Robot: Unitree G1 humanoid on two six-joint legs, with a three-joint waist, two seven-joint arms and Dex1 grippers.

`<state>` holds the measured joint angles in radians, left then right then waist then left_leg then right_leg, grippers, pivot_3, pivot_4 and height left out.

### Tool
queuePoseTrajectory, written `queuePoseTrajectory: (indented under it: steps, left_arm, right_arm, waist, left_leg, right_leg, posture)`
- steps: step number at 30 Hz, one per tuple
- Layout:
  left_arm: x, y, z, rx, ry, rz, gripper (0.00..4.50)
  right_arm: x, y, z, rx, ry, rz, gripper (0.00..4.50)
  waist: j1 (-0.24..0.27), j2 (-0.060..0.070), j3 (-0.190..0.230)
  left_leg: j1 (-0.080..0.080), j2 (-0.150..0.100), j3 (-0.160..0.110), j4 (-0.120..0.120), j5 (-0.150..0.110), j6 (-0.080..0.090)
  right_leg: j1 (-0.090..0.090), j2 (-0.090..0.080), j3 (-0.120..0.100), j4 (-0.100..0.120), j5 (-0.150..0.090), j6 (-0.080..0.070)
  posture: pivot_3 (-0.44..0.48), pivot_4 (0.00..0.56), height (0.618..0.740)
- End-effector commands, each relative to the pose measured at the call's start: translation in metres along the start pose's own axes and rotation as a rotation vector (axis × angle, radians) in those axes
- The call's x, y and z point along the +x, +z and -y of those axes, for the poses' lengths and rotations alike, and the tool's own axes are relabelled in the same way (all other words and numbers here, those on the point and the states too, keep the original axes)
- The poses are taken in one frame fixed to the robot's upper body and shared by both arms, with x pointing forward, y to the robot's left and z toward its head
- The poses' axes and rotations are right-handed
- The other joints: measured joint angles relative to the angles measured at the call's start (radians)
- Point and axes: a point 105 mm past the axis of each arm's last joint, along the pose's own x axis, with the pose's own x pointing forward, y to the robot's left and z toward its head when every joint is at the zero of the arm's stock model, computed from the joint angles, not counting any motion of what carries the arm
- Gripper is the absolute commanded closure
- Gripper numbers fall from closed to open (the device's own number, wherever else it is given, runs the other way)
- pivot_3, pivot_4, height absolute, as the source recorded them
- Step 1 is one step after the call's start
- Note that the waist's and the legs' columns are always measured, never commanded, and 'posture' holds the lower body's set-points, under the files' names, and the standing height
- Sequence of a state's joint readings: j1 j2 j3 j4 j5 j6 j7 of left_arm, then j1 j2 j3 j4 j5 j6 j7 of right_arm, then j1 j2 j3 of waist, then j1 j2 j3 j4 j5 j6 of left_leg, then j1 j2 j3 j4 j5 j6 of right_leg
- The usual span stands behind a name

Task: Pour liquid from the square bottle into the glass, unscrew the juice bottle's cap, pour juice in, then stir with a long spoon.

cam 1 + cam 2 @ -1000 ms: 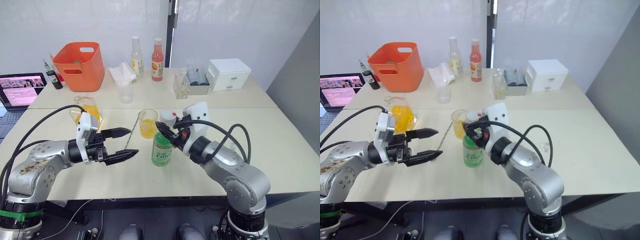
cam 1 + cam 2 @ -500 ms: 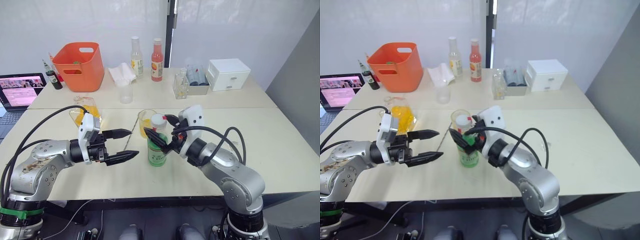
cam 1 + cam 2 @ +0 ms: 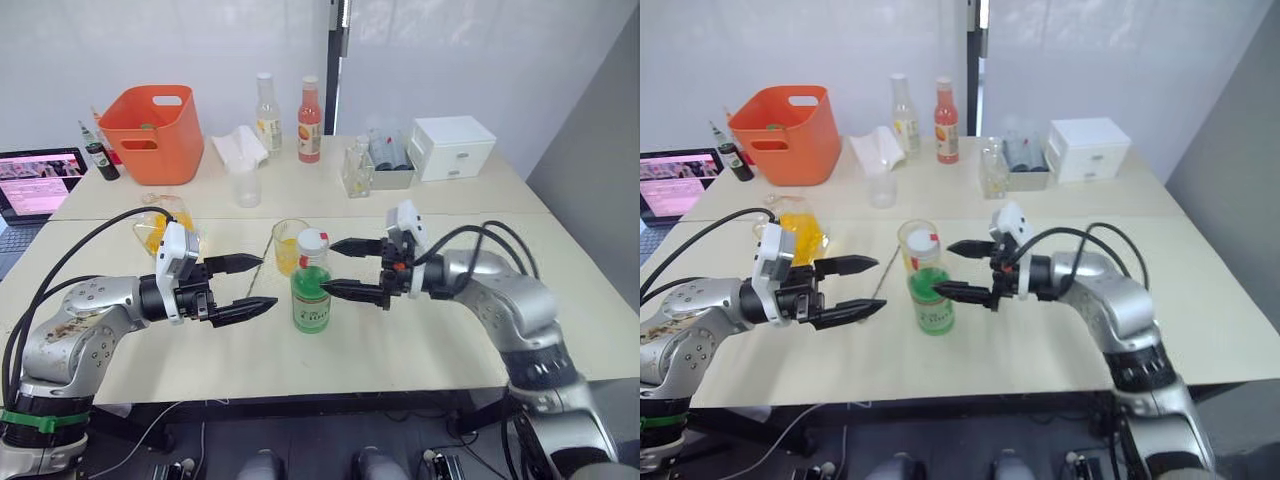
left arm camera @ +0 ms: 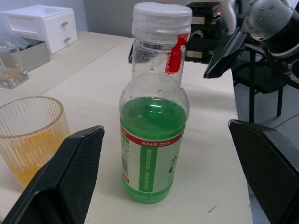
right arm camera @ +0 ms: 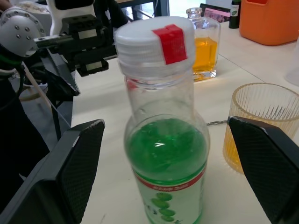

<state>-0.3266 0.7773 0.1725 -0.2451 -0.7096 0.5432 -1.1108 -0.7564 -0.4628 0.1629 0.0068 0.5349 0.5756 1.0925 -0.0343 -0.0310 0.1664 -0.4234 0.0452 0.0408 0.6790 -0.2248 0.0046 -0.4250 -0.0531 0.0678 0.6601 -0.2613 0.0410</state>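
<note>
Left gripper (image 3: 248, 284): two black fingers spread wide, empty, just left of the bottle. Right gripper (image 3: 340, 268): fingers equally wide, empty, just right of it. Tall round clear juice bottle of green liquid (image 3: 311, 296): upright between both, untouched, white red-tabbed cap (image 3: 313, 242) on. Clear ribbed glass holding orange liquid (image 3: 290, 246): directly behind. Squat square bottle, orange-yellow contents (image 3: 161, 224): farther left.

The juice bottle (image 3: 311, 295) stands just before the glass (image 3: 290, 246), the square bottle (image 3: 158, 225) farther left.
</note>
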Motion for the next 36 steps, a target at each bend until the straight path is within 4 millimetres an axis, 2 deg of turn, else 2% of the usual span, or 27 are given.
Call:
queuePoseTrajectory:
  steps: [1, 7, 8, 9, 15, 16, 20, 24, 29, 32, 36]
  left_arm:
    - [-0.001, 0.011, 0.003, 0.044, 0.001, 0.022, 0.0]
    - [-0.003, 0.012, 0.006, 0.045, 0.015, 0.016, 0.0]
    - [-0.004, 0.012, 0.006, 0.046, 0.019, 0.015, 0.0]
    - [-0.004, 0.012, 0.005, 0.047, 0.022, 0.014, 0.0]
    - [-0.007, 0.013, 0.006, 0.047, 0.03, 0.011, 0.0]
    - [-0.007, 0.013, 0.006, 0.047, 0.03, 0.011, 0.0]
    - [-0.006, 0.014, 0.006, 0.044, 0.028, 0.013, 0.0]
    - [-0.004, 0.013, 0.006, 0.042, 0.021, 0.013, 0.0]
    - [-0.004, 0.012, 0.004, 0.042, 0.02, 0.015, 0.0]
    - [-0.004, 0.012, 0.004, 0.043, 0.02, 0.016, 0.0]
    - [-0.003, 0.012, 0.002, 0.044, 0.018, 0.019, 0.0]
  right_arm:
    - [0.01, 0.013, 0.001, -0.073, 0.108, 0.039, 0.04]
    - [0.021, 0.017, 0.01, -0.097, 0.16, 0.064, 0.04]
    - [0.022, 0.016, 0.01, -0.096, 0.168, 0.065, 0.55]
    - [0.022, 0.015, 0.01, -0.097, 0.174, 0.066, 0.78]
    - [0.022, 0.015, 0.008, -0.097, 0.182, 0.087, 2.85]
    - [0.021, 0.016, 0.008, -0.099, 0.176, 0.094, 3.04]
    - [0.02, 0.016, 0.007, -0.103, 0.153, 0.109, 3.09]
    - [0.011, 0.024, -0.006, -0.11, 0.091, 0.122, 3.09]
    - [0.012, 0.035, -0.031, -0.046, -0.165, 0.118, 3.09]
    - [0.013, 0.039, -0.038, -0.002, -0.243, 0.123, 3.09]
    - [0.015, 0.032, -0.051, -0.041, -0.35, 0.05, 3.09]
  waist:
    - [-0.002, 0.0, 0.0]
    - [0.001, 0.0, 0.0]
    - [0.003, 0.0, 0.0]
    - [0.004, 0.0, 0.0]
    - [0.004, 0.0, 0.0]
    - [0.004, 0.0, 0.0]
    - [0.004, 0.0, 0.0]
    - [0.01, 0.0, 0.0]
    - [0.018, 0.0, 0.0]
    - [0.013, 0.0, 0.0]
    - [0.017, 0.0, 0.0]
  left_leg:
    - [0.0, 0.0, 0.0, 0.0, 0.0, 0.0]
    - [-0.001, -0.001, -0.001, 0.0, 0.0, 0.0]
    - [-0.001, -0.001, -0.001, 0.0, 0.0, 0.0]
    - [-0.001, -0.001, -0.001, 0.0, 0.0, 0.0]
    - [0.0, -0.001, -0.001, 0.0, 0.0, 0.0]
    - [0.0, -0.001, -0.001, 0.0, 0.0, 0.0]
    - [0.0, -0.001, -0.001, 0.0, 0.0, 0.0]
    - [-0.001, 0.0, -0.001, 0.0, 0.0, 0.0]
    - [-0.002, 0.0, -0.001, 0.0, 0.0, 0.0]
    - [-0.001, 0.0, -0.001, 0.0, 0.0, -0.001]
    - [-0.001, -0.001, 0.0, 0.0, 0.0, -0.001]
  right_leg:
    - [0.0, 0.0, 0.0, 0.0, 0.0, 0.0]
    - [0.0, -0.002, 0.0, 0.0, 0.0, 0.0]
    - [0.0, -0.002, 0.0, 0.0, 0.0, 0.0]
    - [0.0, -0.002, -0.001, 0.0, 0.0, 0.0]
    - [0.0, -0.002, -0.001, 0.002, 0.0, 0.0]
    - [0.0, -0.002, -0.001, 0.002, 0.0, 0.0]
    - [-0.001, -0.003, -0.001, 0.002, 0.0, 0.0]
    - [-0.001, -0.003, -0.001, 0.002, 0.0, 0.0]
    - [-0.002, -0.003, -0.001, 0.002, 0.0, 0.0]
    - [-0.003, -0.003, -0.001, 0.003, 0.0, 0.0]
    - [-0.003, -0.003, -0.001, 0.003, 0.0, 0.0]
  posture:
    - [0.0, 0.15, 0.715]
    - [0.0, 0.15, 0.715]
    - [0.0, 0.15, 0.715]
    - [0.0, 0.15, 0.715]
    - [0.0, 0.15, 0.715]
    - [0.0, 0.15, 0.715]
    - [0.0, 0.15, 0.715]
    - [0.0, 0.15, 0.715]
    - [0.0, 0.15, 0.715]
    - [0.0, 0.15, 0.715]
    - [0.0, 0.15, 0.715]
